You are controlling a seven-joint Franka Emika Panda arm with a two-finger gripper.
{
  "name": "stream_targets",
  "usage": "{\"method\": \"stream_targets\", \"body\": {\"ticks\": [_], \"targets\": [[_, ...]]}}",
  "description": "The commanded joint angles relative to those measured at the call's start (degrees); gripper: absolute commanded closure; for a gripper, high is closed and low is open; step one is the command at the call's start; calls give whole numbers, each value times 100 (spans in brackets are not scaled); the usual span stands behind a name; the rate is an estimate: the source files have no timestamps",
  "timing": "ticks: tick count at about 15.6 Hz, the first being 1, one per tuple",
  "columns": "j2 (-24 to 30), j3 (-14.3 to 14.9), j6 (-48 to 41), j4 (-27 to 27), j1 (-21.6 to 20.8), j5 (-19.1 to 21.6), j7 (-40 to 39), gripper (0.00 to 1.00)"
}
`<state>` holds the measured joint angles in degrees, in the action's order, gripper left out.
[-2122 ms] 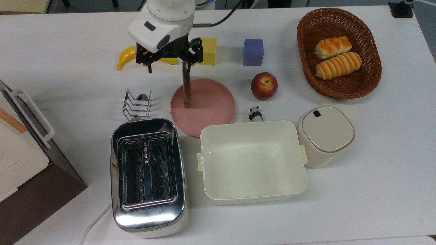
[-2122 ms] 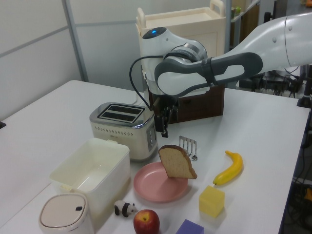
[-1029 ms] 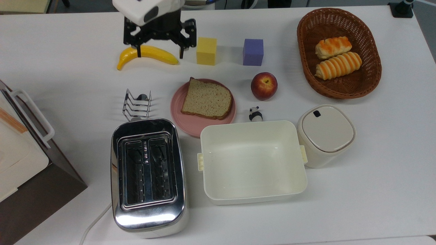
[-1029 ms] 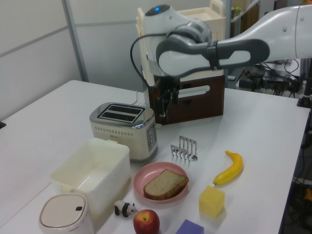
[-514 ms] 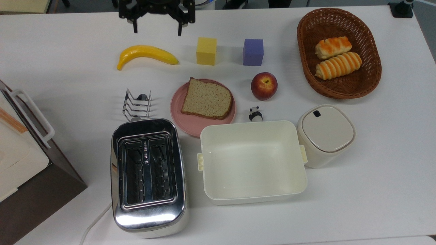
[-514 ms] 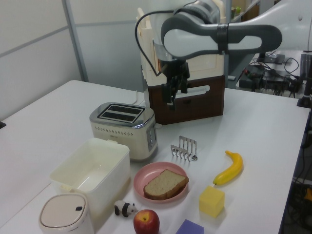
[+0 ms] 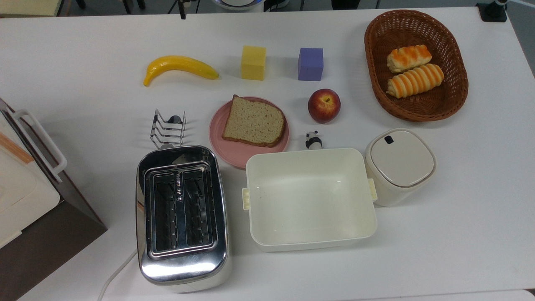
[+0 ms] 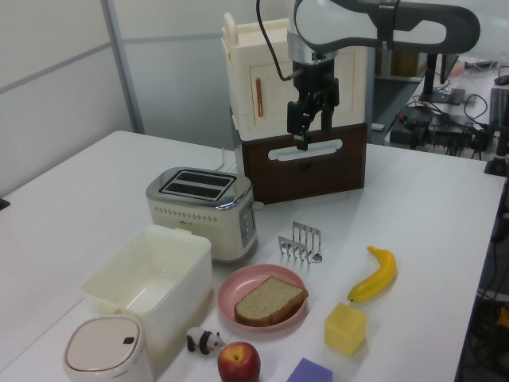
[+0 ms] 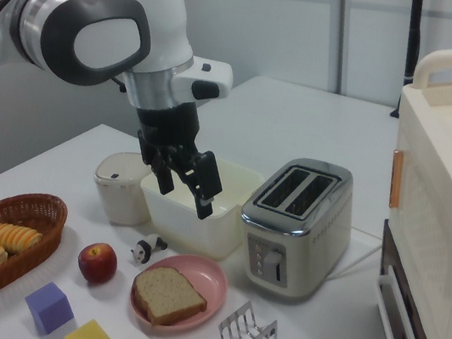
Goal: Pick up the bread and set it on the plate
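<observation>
The bread (image 7: 253, 121) is a brown squarish slice lying flat on the pink plate (image 7: 234, 154), near the middle of the table. The same slice (image 8: 269, 301) on the plate (image 8: 231, 309) appears in the left view, and the bread (image 9: 167, 294) and plate (image 9: 211, 277) again in the right view. My gripper (image 8: 312, 130) hangs high above the table, well clear of the slice. Seen from the right view, the gripper (image 9: 188, 194) is open with nothing between its fingers.
Close around the plate stand a toast rack (image 7: 168, 127), a chrome toaster (image 7: 182, 213), a cream tub (image 7: 309, 196), a panda figure (image 7: 313, 140) and an apple (image 7: 324, 104). Farther off are a banana (image 7: 179, 67), two cubes, a lidded pot (image 7: 399, 165) and a basket (image 7: 416, 108) of rolls.
The slice stood on edge on the plate in my gripper, was let go and fell flat. The gripper then rose and drew back past the top view's top edge.
</observation>
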<state>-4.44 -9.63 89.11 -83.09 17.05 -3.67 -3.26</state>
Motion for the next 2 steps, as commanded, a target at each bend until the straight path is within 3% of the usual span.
{"method": "stream_targets", "body": {"ticks": [1,2], "targets": [[66,23,-131,12,-79,76,-70,0],[66,32,-122,4,-79,85,-79,0]]}}
